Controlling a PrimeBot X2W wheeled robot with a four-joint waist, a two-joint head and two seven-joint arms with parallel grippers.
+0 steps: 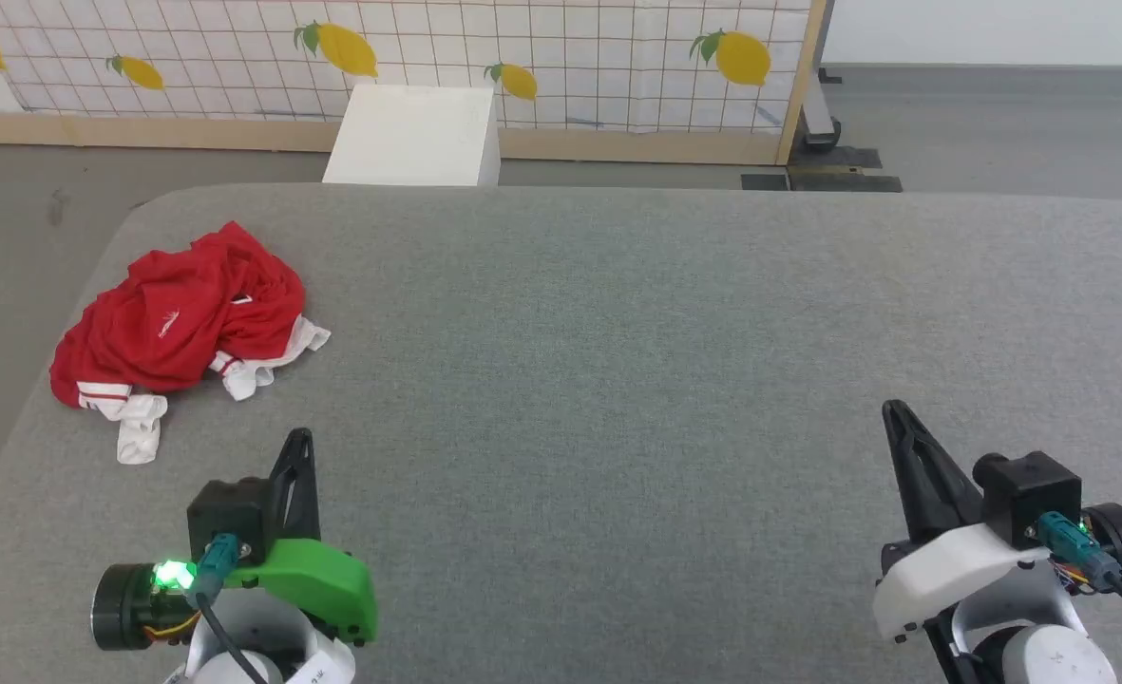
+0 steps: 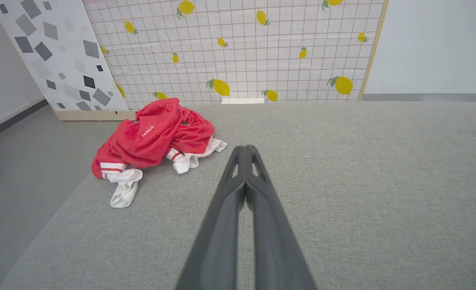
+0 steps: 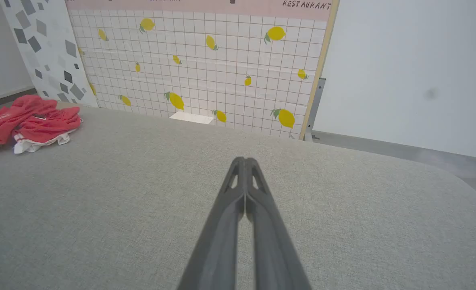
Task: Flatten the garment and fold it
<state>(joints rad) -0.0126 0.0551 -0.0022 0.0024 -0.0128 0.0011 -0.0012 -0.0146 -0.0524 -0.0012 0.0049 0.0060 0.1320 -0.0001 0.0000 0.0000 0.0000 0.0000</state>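
Right wrist view reads "RESTAURANT" [image 3: 306,4] atop the lemon panel [image 3: 221,60] (garment [image 3: 28,119] crumpled).

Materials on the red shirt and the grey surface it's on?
The garment: thin soft fabric, likely a jersey knit, mostly matte; it slumps in loose crumpled folds. The grey surface: woven textile covering, matte, with fine weave texture in the wrist views; what lies under it I can't tell.

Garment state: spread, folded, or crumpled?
Crumpled: the garment lies in a bunched red heap on the grey surface, white sleeves sticking out.
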